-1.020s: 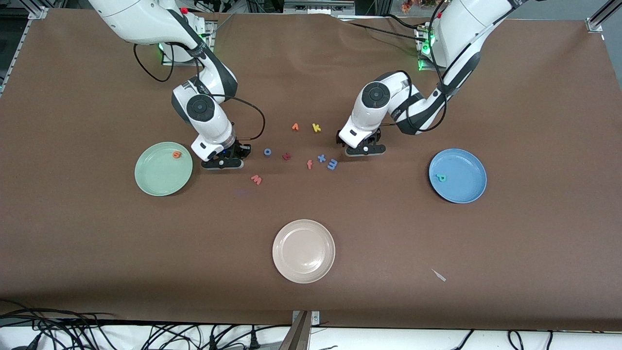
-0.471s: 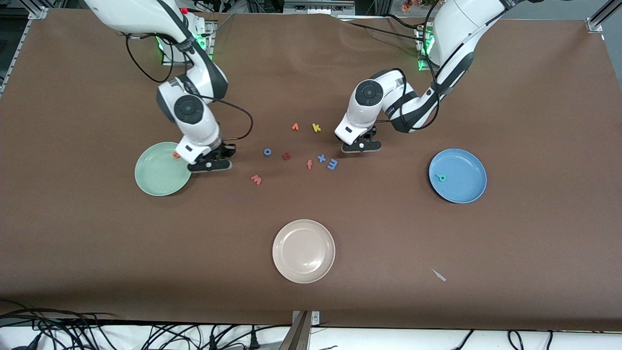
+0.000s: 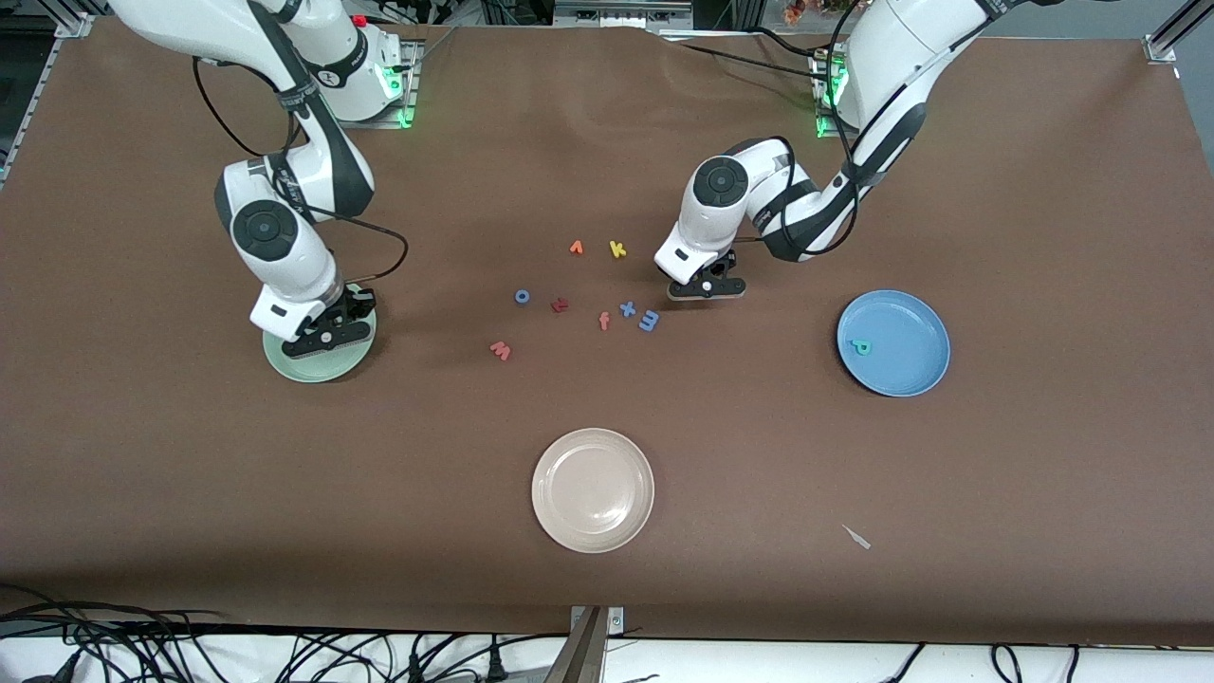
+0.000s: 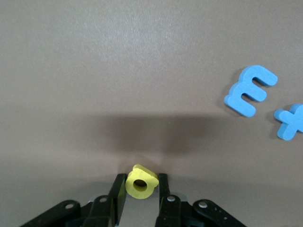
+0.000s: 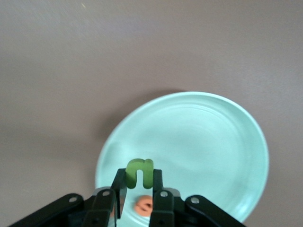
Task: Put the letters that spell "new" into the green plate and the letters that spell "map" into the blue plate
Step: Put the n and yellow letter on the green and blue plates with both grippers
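The right claw point(image 5: 138, 189) pinches the soft foam green n point(image 5: 139, 173) over the smooth, round green plate point(image 5: 213, 142). The left claw point(image 4: 140, 194) squeezes the chunky yellow a point(image 4: 140, 182), low over the matte brown desk point(image 4: 142, 71).

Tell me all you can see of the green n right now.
The green n is a small, thick letter that looks like foam, matte mid-green with rounded edges. The right pincer is shut on it, fingers pressing its two sides, so it lies flat between them. It hangs over the green plate, not touching it. An orange e lies in the plate just under it. In the front view the arm hides the n.
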`<state>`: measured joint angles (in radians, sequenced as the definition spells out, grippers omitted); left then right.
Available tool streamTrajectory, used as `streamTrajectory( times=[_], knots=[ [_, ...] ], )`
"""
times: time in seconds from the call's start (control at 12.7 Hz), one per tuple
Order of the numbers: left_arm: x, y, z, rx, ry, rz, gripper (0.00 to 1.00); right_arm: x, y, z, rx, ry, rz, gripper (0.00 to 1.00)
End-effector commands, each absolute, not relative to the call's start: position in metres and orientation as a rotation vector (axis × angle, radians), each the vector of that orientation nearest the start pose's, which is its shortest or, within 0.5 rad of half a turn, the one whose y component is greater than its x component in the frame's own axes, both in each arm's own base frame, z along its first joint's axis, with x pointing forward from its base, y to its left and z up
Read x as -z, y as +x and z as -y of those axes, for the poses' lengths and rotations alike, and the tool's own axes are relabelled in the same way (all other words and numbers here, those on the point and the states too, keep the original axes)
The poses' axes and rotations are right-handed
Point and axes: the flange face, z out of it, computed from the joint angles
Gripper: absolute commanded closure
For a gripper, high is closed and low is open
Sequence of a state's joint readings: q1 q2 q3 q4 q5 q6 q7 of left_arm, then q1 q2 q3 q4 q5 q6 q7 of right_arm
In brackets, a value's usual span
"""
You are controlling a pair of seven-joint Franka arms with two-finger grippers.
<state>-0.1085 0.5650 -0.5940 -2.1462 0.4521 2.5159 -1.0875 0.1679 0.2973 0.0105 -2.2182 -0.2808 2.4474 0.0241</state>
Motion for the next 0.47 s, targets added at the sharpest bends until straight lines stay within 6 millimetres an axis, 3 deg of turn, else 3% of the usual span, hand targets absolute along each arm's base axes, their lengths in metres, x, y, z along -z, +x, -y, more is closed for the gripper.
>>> streamTrajectory(
  times=[0.0,0.16,0.24,0.31,0.39],
  knots=[
    [-0.168,0.419,0.367,-0.104,-3.091,0.087,0.83,-0.222,0.534,-0.068,-0.117,-3.238,0.725,0.91],
    [-0.174,0.429,0.355,-0.113,-3.048,0.076,0.88,-0.201,0.520,-0.065,-0.057,-3.215,0.738,0.89],
    [-0.185,0.447,0.345,-0.154,-2.994,0.045,0.89,-0.190,0.515,-0.061,-0.017,-3.205,0.734,0.88],
    [-0.193,0.461,0.333,-0.219,-2.947,-0.001,0.89,-0.188,0.517,-0.052,0.003,-3.205,0.738,0.75],
    [-0.205,0.479,0.320,-0.285,-2.939,-0.034,0.89,-0.192,0.518,-0.054,0.012,-3.208,0.732,0.33]
  ],
)
